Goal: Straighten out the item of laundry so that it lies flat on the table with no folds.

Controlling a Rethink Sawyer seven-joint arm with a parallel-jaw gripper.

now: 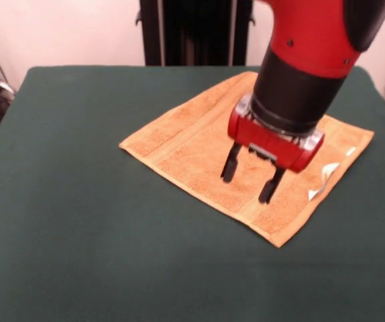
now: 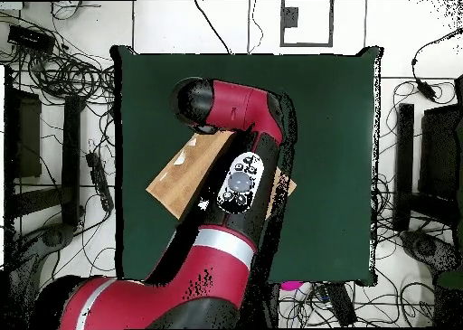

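Observation:
The orange-yellow terry towel lies spread out flat on the dark green table, right of centre in the front view, with border bands along its edges. Its small white care tag lies at the right edge. My gripper hangs just above the towel's near right part, its two black fingers apart and holding nothing. In the overhead view the red arm covers most of the towel; the gripper itself is hidden there.
The black pedestal stands at the table's far side. Cables and dark equipment lie on the floor around the table. A small pink object sits at the table's edge by the robot's base.

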